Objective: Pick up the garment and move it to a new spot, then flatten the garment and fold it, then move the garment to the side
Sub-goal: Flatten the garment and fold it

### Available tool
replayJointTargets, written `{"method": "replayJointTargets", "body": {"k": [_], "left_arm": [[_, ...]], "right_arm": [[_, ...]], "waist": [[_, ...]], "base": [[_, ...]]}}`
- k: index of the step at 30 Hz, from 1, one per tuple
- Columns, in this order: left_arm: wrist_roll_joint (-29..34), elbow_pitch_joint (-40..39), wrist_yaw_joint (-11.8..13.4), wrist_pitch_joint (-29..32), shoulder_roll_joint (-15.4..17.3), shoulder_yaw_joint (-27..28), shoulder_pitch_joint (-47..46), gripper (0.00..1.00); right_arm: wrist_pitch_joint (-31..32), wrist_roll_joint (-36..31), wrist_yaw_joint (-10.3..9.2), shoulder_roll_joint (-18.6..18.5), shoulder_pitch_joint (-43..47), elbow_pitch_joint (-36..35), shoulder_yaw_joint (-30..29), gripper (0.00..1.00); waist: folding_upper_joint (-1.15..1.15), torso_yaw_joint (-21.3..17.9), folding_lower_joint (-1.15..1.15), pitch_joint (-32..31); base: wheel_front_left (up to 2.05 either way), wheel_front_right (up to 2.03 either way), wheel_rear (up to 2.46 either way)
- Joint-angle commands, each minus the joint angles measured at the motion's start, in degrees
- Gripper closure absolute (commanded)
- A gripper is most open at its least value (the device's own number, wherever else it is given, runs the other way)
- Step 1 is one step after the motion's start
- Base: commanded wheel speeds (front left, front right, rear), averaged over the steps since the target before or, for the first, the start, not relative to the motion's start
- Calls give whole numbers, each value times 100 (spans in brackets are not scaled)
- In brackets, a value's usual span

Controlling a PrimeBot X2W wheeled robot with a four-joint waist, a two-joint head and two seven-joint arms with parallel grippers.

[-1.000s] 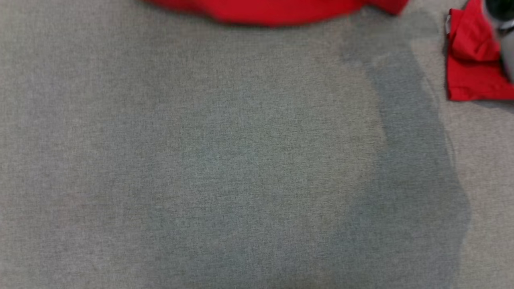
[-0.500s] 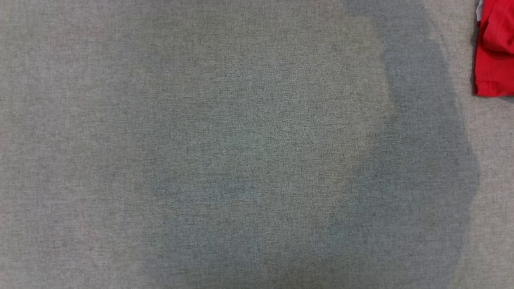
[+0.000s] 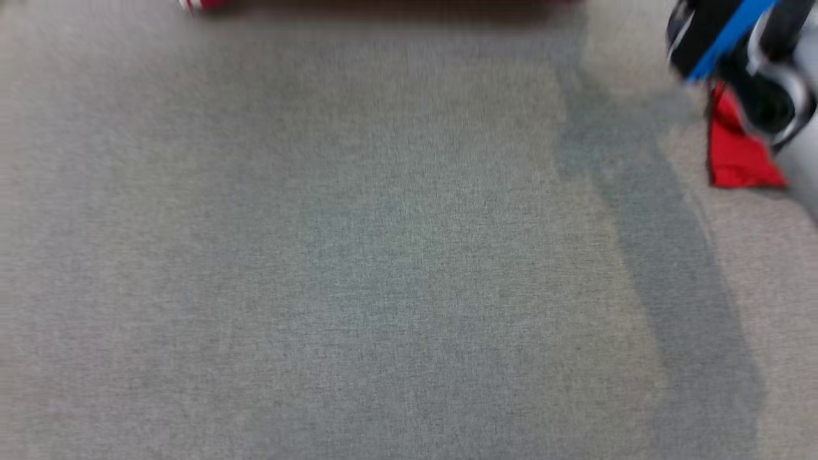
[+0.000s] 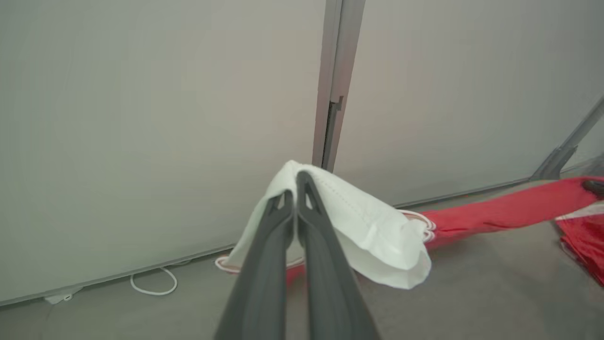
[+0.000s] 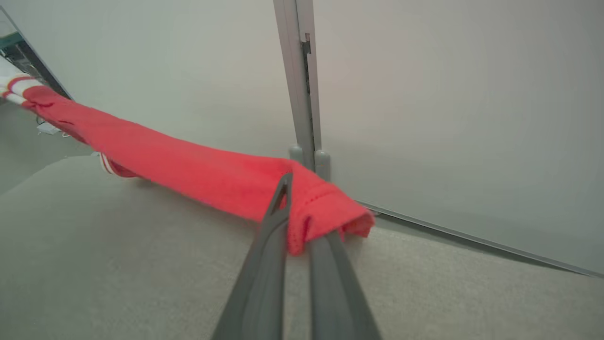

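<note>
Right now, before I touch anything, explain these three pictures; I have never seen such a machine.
This is a wheeled robot with two arms, each ending in a two-fingered gripper. One picture looks down from its head at a grey fabric surface, where a red cloth lies at the right. The other two come from wrist cameras looking along each gripper's fingers. The left gripper is shut on the white end of a red garment; the right gripper is shut on its red end, so the garment stretches between them.
</note>
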Motion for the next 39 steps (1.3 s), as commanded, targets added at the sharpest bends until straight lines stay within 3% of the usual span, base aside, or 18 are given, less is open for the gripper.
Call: {"method": "replayJointTargets", "body": {"k": [1, 10, 18, 26, 33, 39], "left_arm": [[-136, -208, -5, 183, 187, -181, 383, 100], [-1280, -1810, 28, 2016, 1326, -1095, 2173, 100], [-2068, -3458, 645, 2815, 2240, -1594, 3700, 100], [-2708, -4931, 1134, 3280, 3089, -2142, 4916, 100], [-3044, -5633, 1411, 3340, 3464, -2199, 5230, 100], [-3170, -5700, 1424, 3431, 3432, -1989, 4922, 100]], "right_arm": [[132, 150, 1, -73, 323, -62, 110, 100], [1406, 964, 1, -280, 1872, -416, 841, 100], [2081, 1435, 1, -635, 3108, -1043, 1155, 100], [2998, 1540, 1, -1312, 4121, -1638, 1301, 100], [3717, 1436, 1, -1973, 4539, -2404, 1012, 100], [4182, 1378, 1, -2068, 4533, -2748, 420, 100]], "waist": [[0, -154, 1, -314], [0, -213, 1, -1530], [0, -268, 1, -2090], [0, -329, 1, -2305], [0, -359, 1, -2374], [0, -347, 1, -2255]], "base": [[0, 0, 0], [0, 0, 0], [0, 0, 0], [0, 0, 0], [0, 0, 0], [0, 0, 0]]}}
